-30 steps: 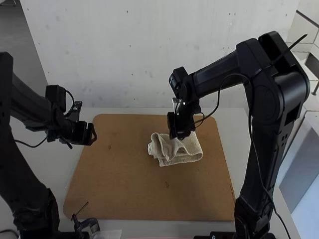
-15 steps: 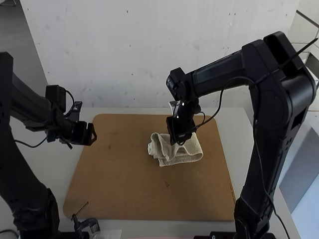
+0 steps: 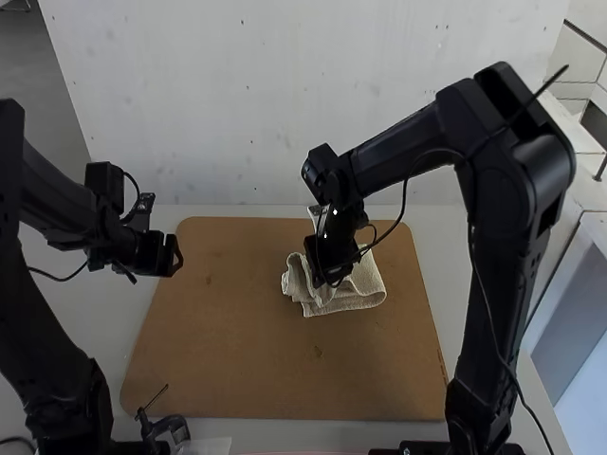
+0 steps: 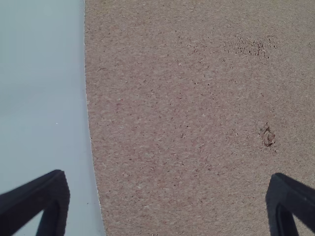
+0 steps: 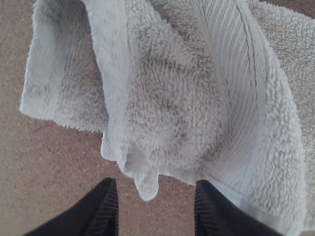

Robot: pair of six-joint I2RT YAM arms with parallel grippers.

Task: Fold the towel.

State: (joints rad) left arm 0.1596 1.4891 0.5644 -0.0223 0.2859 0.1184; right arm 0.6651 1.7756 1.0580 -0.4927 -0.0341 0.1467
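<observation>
My right pincer (image 5: 155, 186) shifts left, fingers spread, over the partly bunched towel (image 3: 357, 301) on the board's (image 3: 237, 351) right; I seem to be lining up a grasp, which next calls for pinching a loose fold.

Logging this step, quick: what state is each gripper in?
Left gripper: open, holding nothing.
Right gripper: open, over the towel, not gripping it.
</observation>
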